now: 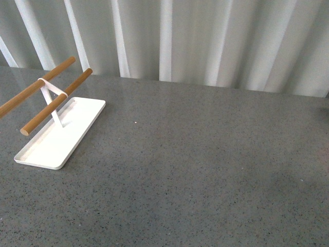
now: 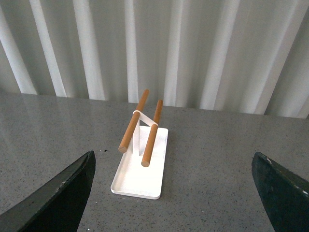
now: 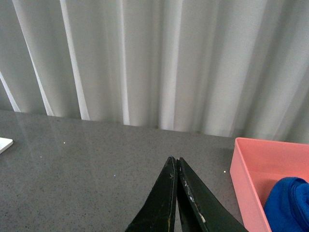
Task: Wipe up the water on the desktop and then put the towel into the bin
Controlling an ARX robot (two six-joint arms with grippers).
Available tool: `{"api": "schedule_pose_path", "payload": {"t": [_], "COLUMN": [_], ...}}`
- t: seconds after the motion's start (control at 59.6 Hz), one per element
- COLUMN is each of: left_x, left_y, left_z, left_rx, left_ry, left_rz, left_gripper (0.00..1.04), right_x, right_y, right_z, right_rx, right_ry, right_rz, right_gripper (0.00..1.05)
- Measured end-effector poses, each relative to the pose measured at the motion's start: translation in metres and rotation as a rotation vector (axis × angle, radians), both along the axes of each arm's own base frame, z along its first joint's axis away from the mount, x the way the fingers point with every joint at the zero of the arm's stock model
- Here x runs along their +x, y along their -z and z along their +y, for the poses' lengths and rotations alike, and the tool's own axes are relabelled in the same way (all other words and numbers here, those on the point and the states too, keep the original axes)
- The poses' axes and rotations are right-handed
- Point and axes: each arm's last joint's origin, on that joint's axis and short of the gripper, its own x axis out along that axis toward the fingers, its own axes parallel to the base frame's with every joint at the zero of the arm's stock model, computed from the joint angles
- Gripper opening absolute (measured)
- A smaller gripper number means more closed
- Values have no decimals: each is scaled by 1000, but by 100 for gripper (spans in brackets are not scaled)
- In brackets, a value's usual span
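Desktop (image 1: 205,170) of speckled grey stone, seen from the front with neither arm in view. Left gripper (image 2: 174,193), wrist view: fingers (image 2: 63,198) spread wide apart, empty, above the desktop. Right gripper (image 3: 177,193): fingers pressed together, nothing between them. Beyond it, towel (image 3: 289,203) lies inside pink bin (image 3: 251,169). Rack (image 1: 49,98) with two wooden bars stands on white tray (image 1: 77,128); curtain (image 1: 205,36) behind.
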Motion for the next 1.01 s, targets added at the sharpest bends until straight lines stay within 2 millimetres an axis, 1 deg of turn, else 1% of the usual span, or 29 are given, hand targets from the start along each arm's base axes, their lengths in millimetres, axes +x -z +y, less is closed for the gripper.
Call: {"api": "schedule_pose_path", "payload": {"t": [0.587, 0.755, 0.839, 0.906, 1.007], "left_x": [0, 0, 0, 0, 0], "left_y": [0, 0, 0, 0, 0], "left_z": [0, 0, 0, 0, 0], "left_rx": [0, 0, 0, 0, 0], "left_ry": [0, 0, 0, 0, 0], "left_rz": [0, 0, 0, 0, -1], "left_gripper": [98, 98, 98, 98, 98], "right_x": [-14, -17, -24, -28, -28], "right_y": [21, 21, 26, 24, 24], "right_z": [0, 0, 0, 0, 0], "right_rx": [4, 5, 7, 8, 8], "right_ry": [3, 6, 7, 8, 8], "right_rz": [-14, -23, 14, -16, -16], "right_gripper": [3, 3, 3, 3, 3]}}
